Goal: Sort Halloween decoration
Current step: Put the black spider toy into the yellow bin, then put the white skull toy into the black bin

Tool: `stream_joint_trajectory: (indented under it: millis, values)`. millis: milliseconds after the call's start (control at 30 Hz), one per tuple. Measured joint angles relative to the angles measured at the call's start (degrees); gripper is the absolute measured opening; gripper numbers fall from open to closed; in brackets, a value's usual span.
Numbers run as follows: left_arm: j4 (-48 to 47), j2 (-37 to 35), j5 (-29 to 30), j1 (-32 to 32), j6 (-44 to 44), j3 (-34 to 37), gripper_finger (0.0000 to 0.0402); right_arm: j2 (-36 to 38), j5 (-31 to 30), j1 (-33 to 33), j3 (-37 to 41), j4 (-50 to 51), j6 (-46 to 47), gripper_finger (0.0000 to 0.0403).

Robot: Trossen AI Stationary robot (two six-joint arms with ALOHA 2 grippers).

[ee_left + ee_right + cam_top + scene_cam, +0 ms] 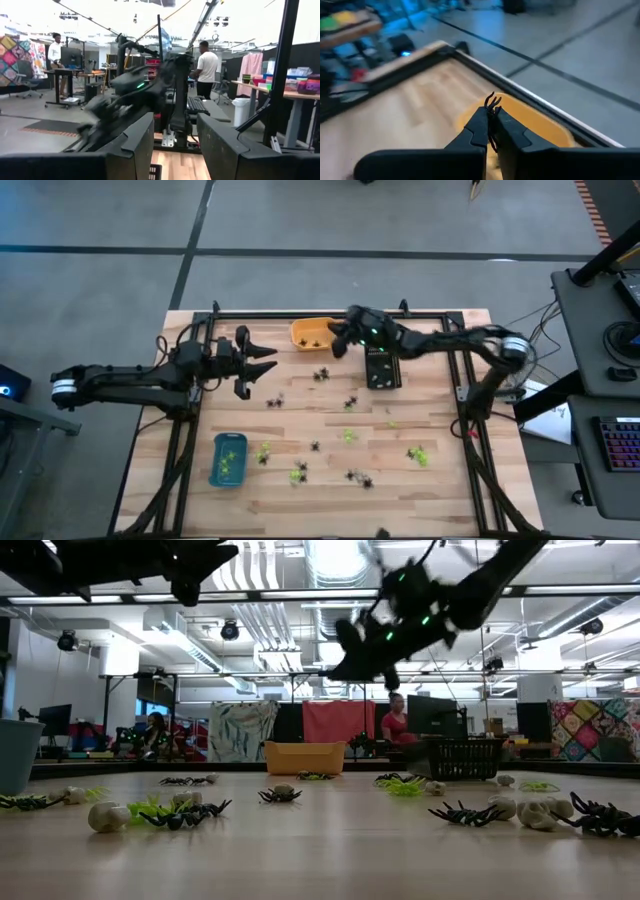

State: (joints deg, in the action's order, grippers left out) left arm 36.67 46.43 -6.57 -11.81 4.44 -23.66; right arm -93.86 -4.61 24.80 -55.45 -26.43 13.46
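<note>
Pinched between the closed fingers of the right gripper (491, 131), a black spider (492, 102) is held above the orange tray (535, 122), seemingly for dropping in with other black ones. The left gripper (262, 360) is kept waiting, part open and empty.

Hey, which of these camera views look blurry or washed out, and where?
Left wrist view: the right arm ahead is motion-smeared, and the ceiling glares white. Right wrist view: orange tray and floor are soft, while the right gripper shut on a black spider stays sharp. Low view: the raised arm is blurred against bright lights.
</note>
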Motion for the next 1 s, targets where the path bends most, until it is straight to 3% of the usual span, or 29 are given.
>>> stream_joint_trajectory:
  millis: [233,467,800,1000]
  values:
    - [-1.37,-0.59,0.02,-0.02,-2.4,0.0,0.0132,-13.04,0.14,2.62,-13.05,11.42,-0.55,0.0009]
    - [-2.39,-0.28,0.04,-0.02,-2.63,0.02,0.0132,-20.23,0.11,3.73,-23.42,24.64,0.03,0.0019]
    - [-4.74,0.37,0.07,-0.02,-1.73,0.07,0.0132,-20.16,0.58,3.58,-24.84,28.39,1.53,0.0129]
    - [-4.9,1.03,0.07,-0.02,-0.89,0.07,0.0132,-14.21,0.59,1.11,-23.94,33.8,-0.12,0.0164]
